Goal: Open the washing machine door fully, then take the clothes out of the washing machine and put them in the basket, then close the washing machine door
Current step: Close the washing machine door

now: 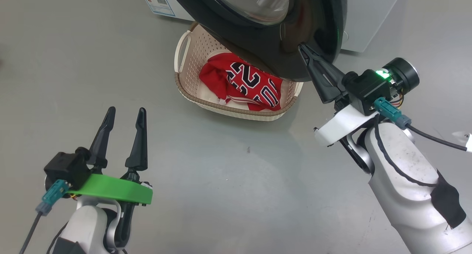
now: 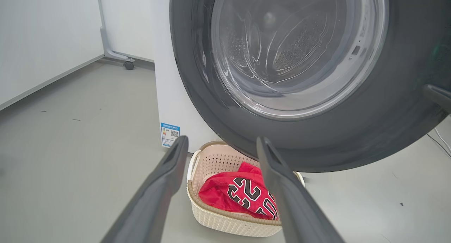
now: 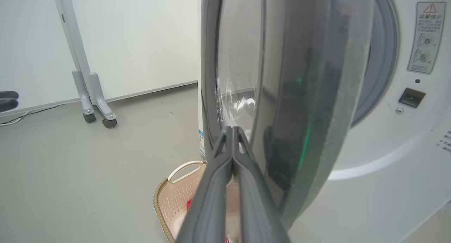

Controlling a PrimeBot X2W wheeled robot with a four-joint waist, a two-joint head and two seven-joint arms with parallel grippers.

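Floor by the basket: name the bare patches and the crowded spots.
Bare grey floor lies left of the cream perforated plastic basket and between it and the open left tool. Crowded: glossy black round door overhangs the basket's back, shut right tool at its rim.

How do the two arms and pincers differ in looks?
Each pincer has two long tapering black fingers on a black block, with a teal plug and dark cable. The left pincer sits on a green bracket, the right pincer on a white bracket beside a lit green light. Forearms are pale; the right forearm is scuffed, with a black patch.
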